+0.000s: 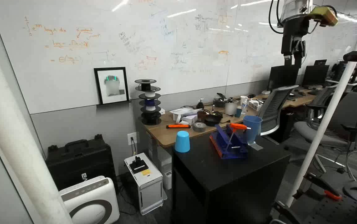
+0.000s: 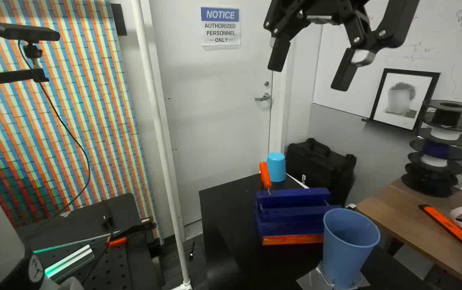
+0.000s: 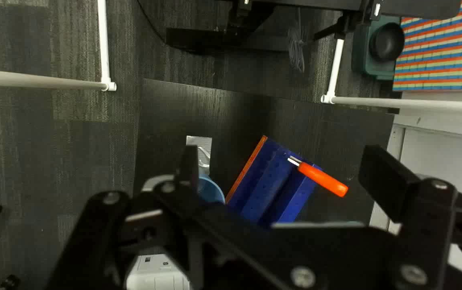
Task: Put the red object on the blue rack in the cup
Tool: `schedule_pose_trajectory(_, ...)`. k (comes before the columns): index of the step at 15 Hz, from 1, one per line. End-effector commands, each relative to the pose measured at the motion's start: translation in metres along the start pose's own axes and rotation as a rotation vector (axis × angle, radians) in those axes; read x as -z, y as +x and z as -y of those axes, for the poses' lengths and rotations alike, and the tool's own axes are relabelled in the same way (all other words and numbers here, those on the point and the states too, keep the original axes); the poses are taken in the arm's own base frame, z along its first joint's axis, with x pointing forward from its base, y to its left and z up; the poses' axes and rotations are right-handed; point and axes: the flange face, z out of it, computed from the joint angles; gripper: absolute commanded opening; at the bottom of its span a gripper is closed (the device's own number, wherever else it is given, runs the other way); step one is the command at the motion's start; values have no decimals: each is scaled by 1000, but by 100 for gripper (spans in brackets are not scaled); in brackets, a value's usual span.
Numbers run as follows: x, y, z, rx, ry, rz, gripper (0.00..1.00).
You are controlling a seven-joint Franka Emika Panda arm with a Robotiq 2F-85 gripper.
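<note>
The red object is a tool with a red-orange handle (image 1: 239,126) and a thin metal shaft, standing in the blue rack (image 1: 238,152). The handle also shows in an exterior view (image 2: 266,174) and the wrist view (image 3: 322,179). The dark blue slatted rack (image 2: 295,223) (image 3: 265,189) sits on a black cabinet. A blue cup (image 1: 253,129) stands upright beside the rack, its base taped down; its open mouth shows in an exterior view (image 2: 347,249). In the wrist view the cup (image 3: 211,191) is partly hidden by a finger. My gripper (image 1: 292,62) (image 2: 308,70) (image 3: 283,169) is open and empty, high above the rack.
A light blue cup (image 1: 182,141) (image 2: 276,167) stands upside down near the cabinet's edge. A wooden desk (image 1: 162,133) with spools (image 1: 148,102) and clutter adjoins the black cabinet (image 1: 203,168). White poles (image 1: 324,124) (image 2: 160,133) stand around the workspace.
</note>
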Motion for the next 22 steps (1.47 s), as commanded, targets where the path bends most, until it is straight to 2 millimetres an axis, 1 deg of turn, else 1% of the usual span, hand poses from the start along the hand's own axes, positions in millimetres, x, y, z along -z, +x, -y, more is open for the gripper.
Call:
schedule_pose_trajectory(1, 2, 0, 0, 0, -1, -3, 100)
schedule_pose_trajectory(4, 6, -1, 0, 0, -3, -10, 100)
schedule_pose_trajectory(11, 6, -1, 0, -1, -3, -10, 100)
schedule_pose_trajectory(13, -1, 12, 4, 47, -56, -16, 100)
schedule_pose_trajectory(15, -13, 31, 11, 118, -97, -20, 100)
schedule_pose_trajectory(17, -32, 51, 22, 209, -116, -26, 100)
schedule_pose_trajectory(20, -73, 83, 45, 376, -91, 11, 100)
schedule_pose_trajectory(22, -97, 96, 56, 481, -71, 61, 100)
